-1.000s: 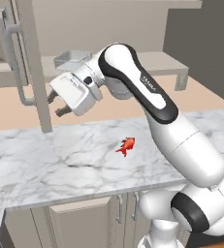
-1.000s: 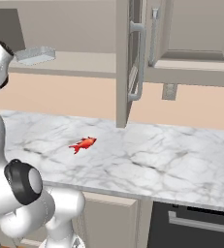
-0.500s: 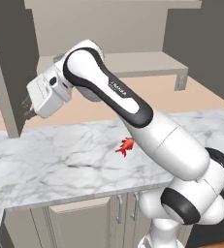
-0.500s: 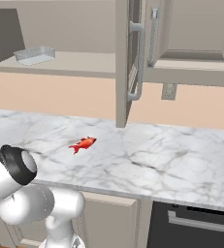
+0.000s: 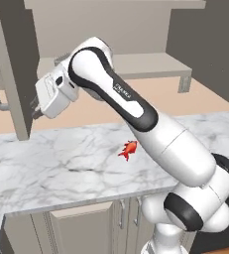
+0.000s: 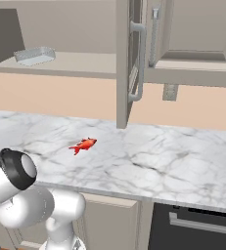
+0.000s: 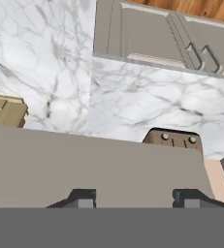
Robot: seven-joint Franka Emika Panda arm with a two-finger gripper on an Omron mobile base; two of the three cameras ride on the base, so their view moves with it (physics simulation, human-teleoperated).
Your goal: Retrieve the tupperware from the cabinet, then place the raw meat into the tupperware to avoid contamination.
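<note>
One open cabinet door point(image 5: 17, 69) is beside the hand point(image 5: 36, 106), whose spread I cannot tell.

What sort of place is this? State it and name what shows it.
A kitchen, rendered rather than real: a marble counter runs over base cabinet doors, an open wall cabinet has a shelf bearing a tupperware, and a raw fish-shaped piece of meat lies on the counter.
</note>
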